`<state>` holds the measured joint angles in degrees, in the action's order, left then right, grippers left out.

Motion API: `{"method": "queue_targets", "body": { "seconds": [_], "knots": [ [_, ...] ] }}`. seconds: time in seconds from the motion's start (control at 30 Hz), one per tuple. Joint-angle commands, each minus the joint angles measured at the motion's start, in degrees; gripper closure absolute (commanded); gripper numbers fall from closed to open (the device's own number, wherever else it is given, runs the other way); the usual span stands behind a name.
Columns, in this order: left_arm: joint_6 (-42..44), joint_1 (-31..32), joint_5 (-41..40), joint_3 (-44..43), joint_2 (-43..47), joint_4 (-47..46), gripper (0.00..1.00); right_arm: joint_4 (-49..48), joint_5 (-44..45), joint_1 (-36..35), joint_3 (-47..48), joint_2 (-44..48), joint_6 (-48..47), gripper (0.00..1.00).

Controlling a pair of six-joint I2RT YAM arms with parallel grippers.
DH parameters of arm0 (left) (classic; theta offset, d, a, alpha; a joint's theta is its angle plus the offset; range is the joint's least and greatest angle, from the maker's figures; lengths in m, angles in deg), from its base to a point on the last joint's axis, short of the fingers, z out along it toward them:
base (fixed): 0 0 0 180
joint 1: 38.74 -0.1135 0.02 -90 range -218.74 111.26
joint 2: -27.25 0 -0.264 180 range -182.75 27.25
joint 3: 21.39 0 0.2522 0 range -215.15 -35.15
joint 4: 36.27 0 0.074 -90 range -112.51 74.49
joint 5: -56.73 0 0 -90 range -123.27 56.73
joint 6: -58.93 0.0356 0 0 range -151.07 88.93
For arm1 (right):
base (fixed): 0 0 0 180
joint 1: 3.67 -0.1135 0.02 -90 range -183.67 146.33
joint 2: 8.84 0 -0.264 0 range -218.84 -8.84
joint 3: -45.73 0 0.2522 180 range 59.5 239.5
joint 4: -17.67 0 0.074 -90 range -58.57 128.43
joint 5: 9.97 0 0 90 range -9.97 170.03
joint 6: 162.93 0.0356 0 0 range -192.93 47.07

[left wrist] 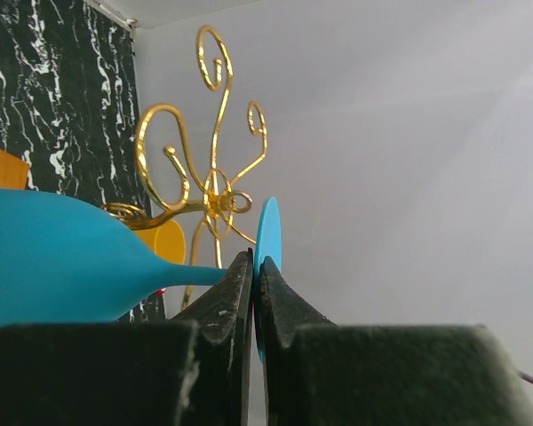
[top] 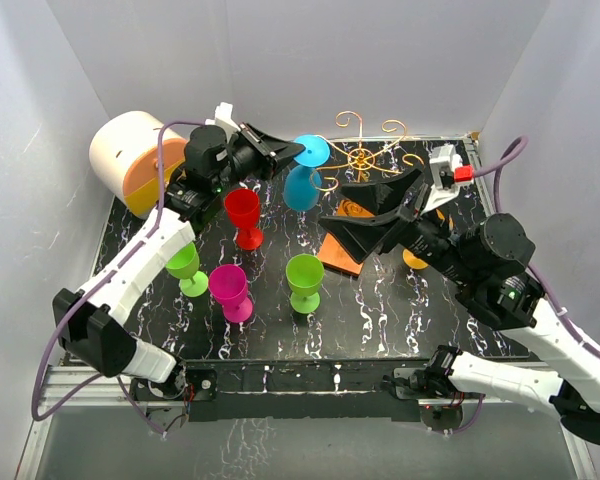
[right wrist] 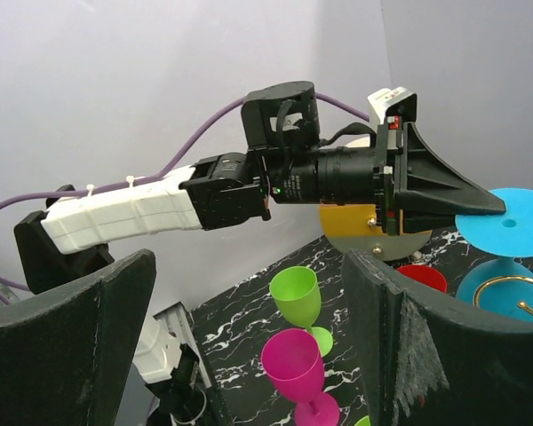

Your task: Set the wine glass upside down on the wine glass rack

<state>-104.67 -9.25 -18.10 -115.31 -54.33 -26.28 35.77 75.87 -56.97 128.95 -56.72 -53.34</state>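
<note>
At the lower middle of the top view, four goblets stand upright on the black marbled counter [top: 380,310]: a lime one [top: 304,276] in the centre, a magenta one [top: 229,288] to its left, a second lime one [top: 185,266] further left, and a red one [top: 243,212] behind them. Right of centre, the right pincer [top: 368,214] sits over the orange-brown base [top: 337,255] of the wine glass rack [top: 364,156]. Its jaws are spread wide and nothing is between them. An orange goblet [top: 415,261] shows partly behind that arm. Farther back, just above the frame's centre, the blue wine glass [top: 302,187] hangs inverted, with its bowl pointing down and its round foot on top. The left pincer [top: 296,156] comes in from the upper left and is clamped tight on the edge of the foot. The left wrist view shows the jaws pressed almost together on the foot disc, seen edge-on, with the bowl to the left. The glass is just beside the rack's left-hand gold curls, at about their height. Whether it touches the wire cannot be told. At the far upper left, a cream-and-orange cylinder [top: 128,160] lies on its side against the wall.
</note>
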Motion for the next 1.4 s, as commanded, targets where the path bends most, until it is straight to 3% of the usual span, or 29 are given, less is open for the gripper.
{"method": "queue_targets", "body": {
  "seconds": [0.0,0.43,0.67,1.37],
  "knots": [
    [0.5,0.3,-0.2,-2.3,-1.5,-1.1,1.00,-1.1,1.5,-0.2,0.6,1.9,-0.8,0.16],
    [2.2,2.2,-1.0,-11.2,-9.9,0.0,1.00,0.5,3.7,-0.2,0.4,4.2,-1.2,0.16],
    [7.6,2.1,-6.4,-18.3,-12.3,4.1,1.00,0.5,3.4,-0.2,0.7,4.0,-1.1,0.16],
    [3.8,-0.7,-5.4,-12.9,-10.3,2.1,1.00,0.1,2.5,-0.2,0.7,4.1,-0.8,0.17]
  ]
}}
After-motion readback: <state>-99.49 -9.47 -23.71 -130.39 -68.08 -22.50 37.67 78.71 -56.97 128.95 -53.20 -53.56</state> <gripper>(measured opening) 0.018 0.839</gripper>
